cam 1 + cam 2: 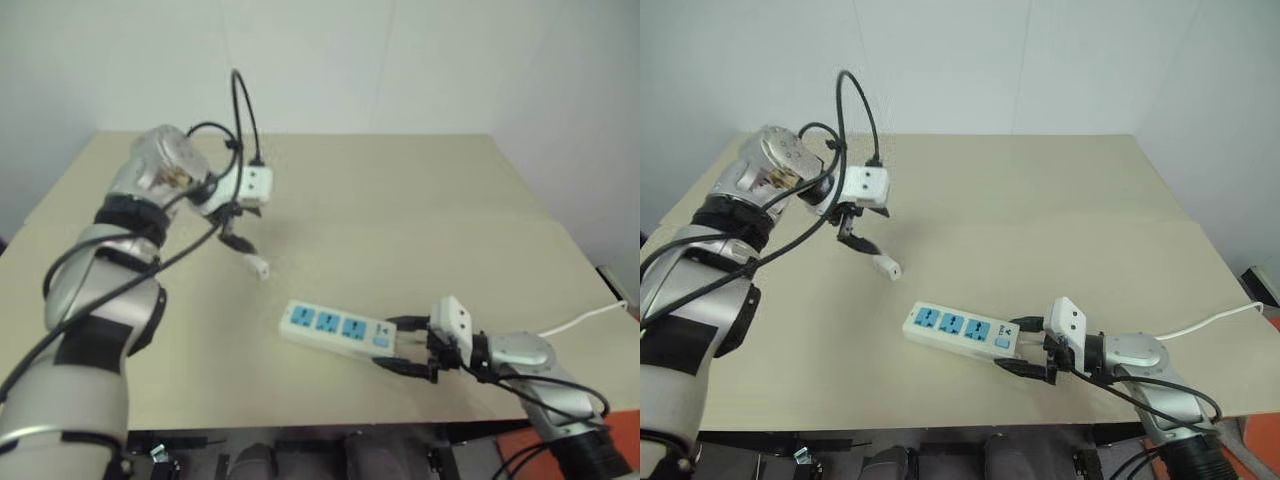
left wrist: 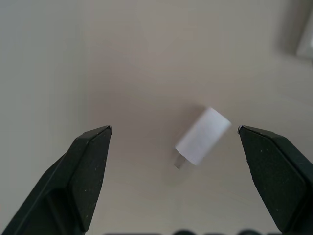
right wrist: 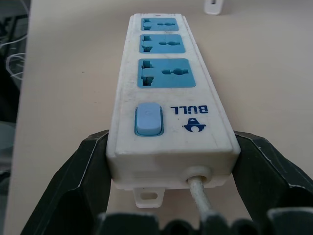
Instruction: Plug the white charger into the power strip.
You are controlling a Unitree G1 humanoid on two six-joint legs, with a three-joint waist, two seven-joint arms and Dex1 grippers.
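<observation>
Black fingers of the right gripper (image 1: 408, 347) stand one on each long side of the power strip (image 1: 336, 331), pressed to its switch end and clamped on it. From that grip the strip runs away as a long narrow white plastic bar, slightly scuffed: first a pale blue rocker switch (image 3: 148, 119) beside blue printed lettering, then three blue socket panels in a row. A thin white cord (image 3: 201, 197) leaves the gripped end, next to a small mounting tab. The strip lies flat on the beige table (image 1: 420, 210), near its front edge.

The left gripper (image 1: 240, 236) hangs over the table with its fingers spread wide apart, holding nothing. Below it the white charger (image 2: 202, 136) lies on its side, a small plain white block with short metal prongs at one end, near the strip's far end but apart from it.
</observation>
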